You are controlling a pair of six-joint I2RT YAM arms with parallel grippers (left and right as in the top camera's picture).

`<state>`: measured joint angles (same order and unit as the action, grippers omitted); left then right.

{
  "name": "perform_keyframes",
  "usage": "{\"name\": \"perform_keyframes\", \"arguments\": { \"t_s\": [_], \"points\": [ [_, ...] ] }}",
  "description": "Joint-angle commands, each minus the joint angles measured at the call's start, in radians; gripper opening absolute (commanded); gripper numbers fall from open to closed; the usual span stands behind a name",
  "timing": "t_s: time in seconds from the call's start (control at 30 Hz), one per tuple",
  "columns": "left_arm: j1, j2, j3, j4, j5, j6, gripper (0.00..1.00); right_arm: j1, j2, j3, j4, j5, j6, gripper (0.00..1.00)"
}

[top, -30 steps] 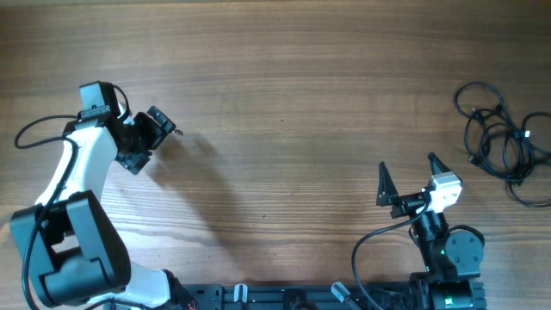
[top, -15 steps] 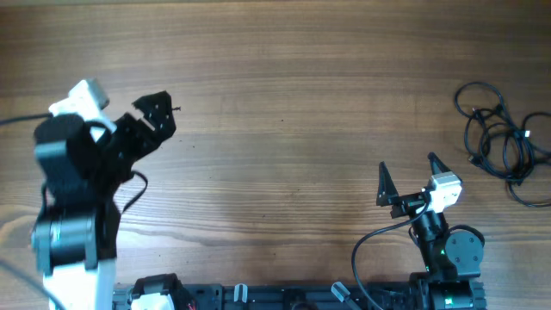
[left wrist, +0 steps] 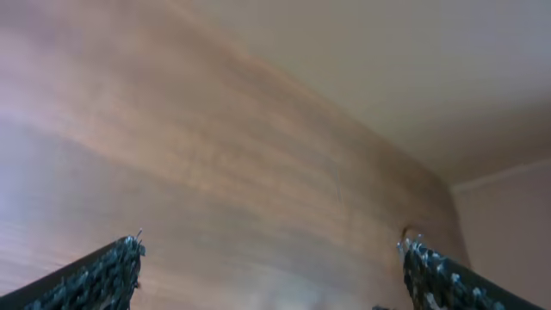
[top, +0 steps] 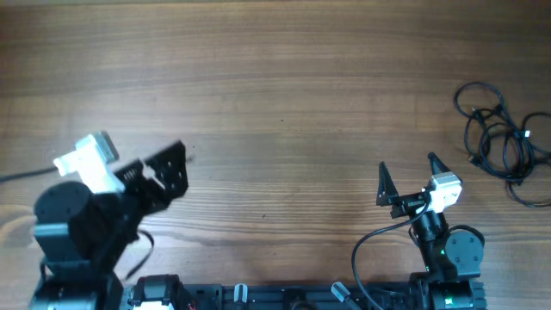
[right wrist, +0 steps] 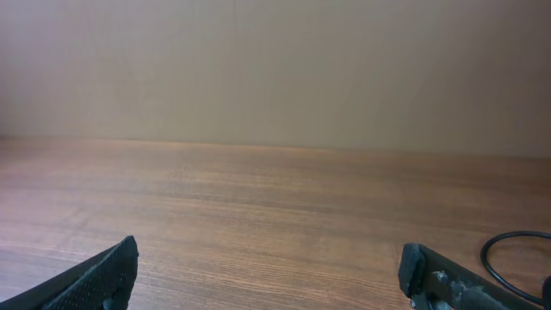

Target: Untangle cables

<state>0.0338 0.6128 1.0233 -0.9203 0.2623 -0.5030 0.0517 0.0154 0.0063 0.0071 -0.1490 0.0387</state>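
Overhead, I see the cables (top: pixel 504 142) lying in a loose tangle at the far right edge of the surface (top: pixel 284 86), with one loop running out of view. The left end effector (top: pixel 166 170) sits near the front left and the right end effector (top: pixel 406 165) near the front right. Both are spread wide and hold nothing. A broad stretch of wood lies between them.

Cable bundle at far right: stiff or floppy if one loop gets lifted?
Likely floppy: the cables are thin cords lying in loose, irregular loops. Probably light, so a push would drag them across the table rather than roll them. Loops overlap, so lifting one likely pulls neighbours along.
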Motion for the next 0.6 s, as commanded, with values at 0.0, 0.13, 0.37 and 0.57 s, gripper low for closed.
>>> {"name": "perform_keyframes", "arguments": {
  "t_s": [0.0,0.13,0.37,0.57],
  "points": [
    [-0.012,-0.103,-0.114,-0.062,-0.002,0.001,1.0,0.005,-0.012,-0.001,0.003,-0.001,-0.012,1.0],
    [-0.012,-0.293,-0.303,-0.062,-0.002,0.0,1.0,0.005,-0.012,-0.001,0.003,-0.001,-0.012,1.0],
    [-0.012,-0.584,-0.48,0.14,-0.021,-0.002,1.0,0.005,-0.012,-0.001,0.003,-0.001,-0.012,1.0],
    [-0.011,-0.609,-0.586,0.649,-0.021,0.002,1.0,0.005,-0.012,-0.001,0.003,-0.001,-0.012,1.0]
  ]
}}
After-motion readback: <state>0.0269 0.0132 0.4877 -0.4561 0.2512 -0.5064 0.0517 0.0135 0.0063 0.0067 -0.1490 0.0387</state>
